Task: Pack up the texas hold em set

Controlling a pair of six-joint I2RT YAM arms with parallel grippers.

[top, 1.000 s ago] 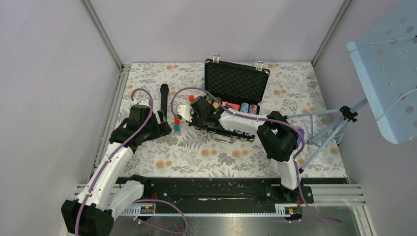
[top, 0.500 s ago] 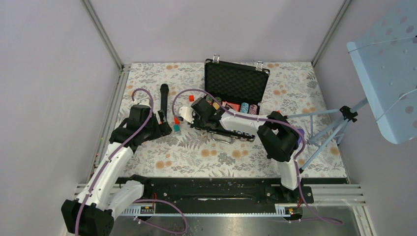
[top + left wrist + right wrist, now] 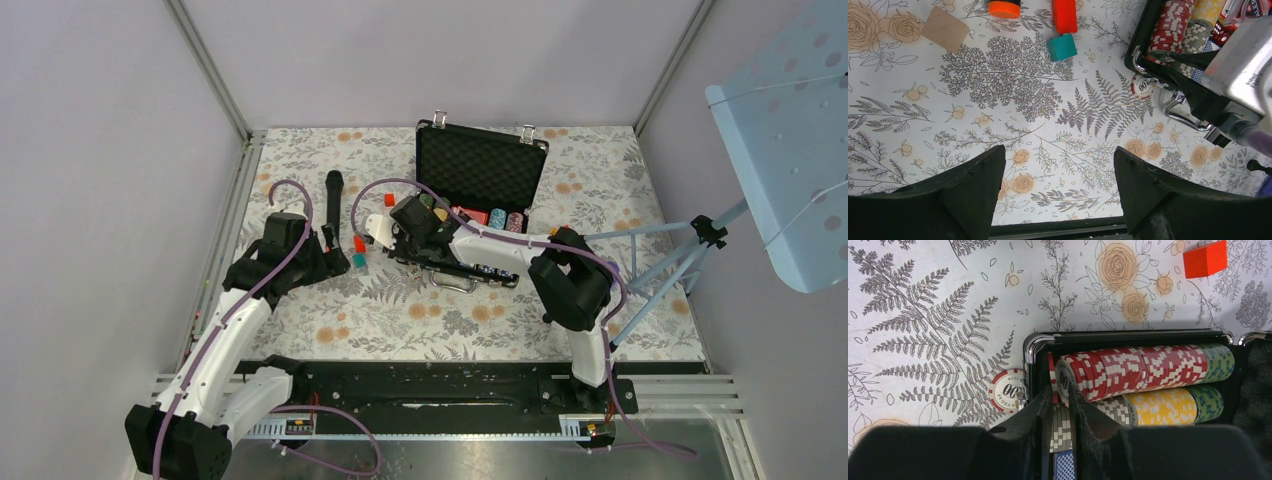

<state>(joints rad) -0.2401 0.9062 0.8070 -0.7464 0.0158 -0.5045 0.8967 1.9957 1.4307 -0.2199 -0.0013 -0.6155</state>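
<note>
**Briefcase** [image 3: 480, 165]: open on the floral tablecloth [image 3: 400, 320], with the lid upright, the foam lining exposed and the tray on the arms' side. The silver handle [image 3: 1178, 107] sits on the tray's near edge.

**Contents:** two rows of chips lie on edge in the tray. The red row [image 3: 1133, 372] ends in green chips [image 3: 1220, 362]. The row beside it runs grey chips [image 3: 1113, 407], yellow chips [image 3: 1163, 405], then more green.

**Right gripper** [image 3: 1060, 397]: over the end of the briefcase nearest the left arm, fingers pointing down into the tray. The jaws stand narrowly apart with nothing clamped. A single red chip [image 3: 1051, 382] stands on edge at the end of the red row, by one fingertip; whether they touch cannot be confirmed. A blue patterned item shows low between the fingers, possibly a card deck, but too little of it is visible to say.

**Loose chip** [image 3: 1008, 390]: flat on the cloth, just outside the briefcase's corner at that same end.

**Left gripper** [image 3: 1060, 185]: well apart from the briefcase, above bare cloth. The jaws are wide apart and empty.

**Other items, all outside the briefcase past that same end:**
- An orange-red block [image 3: 1064, 15] lies just beside a teal block [image 3: 1061, 47].
- A wooden block [image 3: 944, 29] lies farther out.
- A black microphone [image 3: 333, 200] lies on the cloth.
</note>
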